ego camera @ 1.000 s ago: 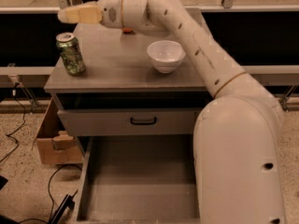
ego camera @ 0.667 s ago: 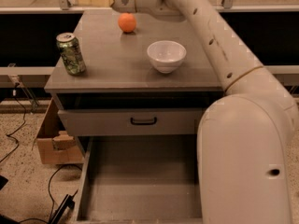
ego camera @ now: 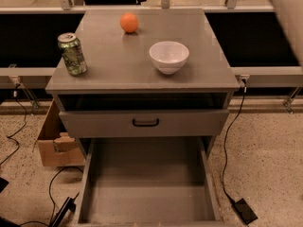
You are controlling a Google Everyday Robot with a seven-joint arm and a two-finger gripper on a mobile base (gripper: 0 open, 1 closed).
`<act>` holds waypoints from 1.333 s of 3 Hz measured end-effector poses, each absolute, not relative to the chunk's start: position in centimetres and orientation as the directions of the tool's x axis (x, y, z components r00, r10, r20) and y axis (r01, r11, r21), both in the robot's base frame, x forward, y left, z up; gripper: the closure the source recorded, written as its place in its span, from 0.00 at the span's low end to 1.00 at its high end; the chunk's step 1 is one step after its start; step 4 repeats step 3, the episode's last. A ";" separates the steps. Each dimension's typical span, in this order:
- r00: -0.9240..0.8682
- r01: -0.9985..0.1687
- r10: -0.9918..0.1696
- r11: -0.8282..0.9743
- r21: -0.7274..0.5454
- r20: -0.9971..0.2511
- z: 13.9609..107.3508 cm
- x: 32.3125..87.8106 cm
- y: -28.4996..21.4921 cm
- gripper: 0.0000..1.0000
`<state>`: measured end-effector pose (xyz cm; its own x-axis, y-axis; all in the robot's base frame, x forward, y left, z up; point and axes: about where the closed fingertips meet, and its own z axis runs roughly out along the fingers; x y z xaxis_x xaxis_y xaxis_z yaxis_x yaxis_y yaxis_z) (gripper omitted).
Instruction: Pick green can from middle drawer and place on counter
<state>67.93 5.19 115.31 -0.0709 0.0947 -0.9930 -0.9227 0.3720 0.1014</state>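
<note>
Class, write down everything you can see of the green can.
The green can is a small metal drink can, green with pale patterned markings and a shiny silver top. It stands upright near the left edge of the counter, touching nothing else. The gripper is out of view; only the arm shows at upper right.

No word, brand or number can be read anywhere. Pale markings are seen on the green can (ego camera: 72, 54), yet nothing legible is made out in them. The gripper is out of shot, and only the arm (ego camera: 286, 13) is caught at the upper right edge.
</note>
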 end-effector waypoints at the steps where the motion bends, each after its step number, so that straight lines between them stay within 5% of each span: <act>1: 0.068 -0.892 0.159 0.451 0.011 -0.985 123.3 59.3 4.8 0.00; 2: 0.142 -0.854 0.203 0.520 -0.017 -0.969 127.0 52.0 7.3 0.00; 4: 0.105 -0.829 0.232 0.558 0.044 -0.967 125.5 51.0 8.1 0.00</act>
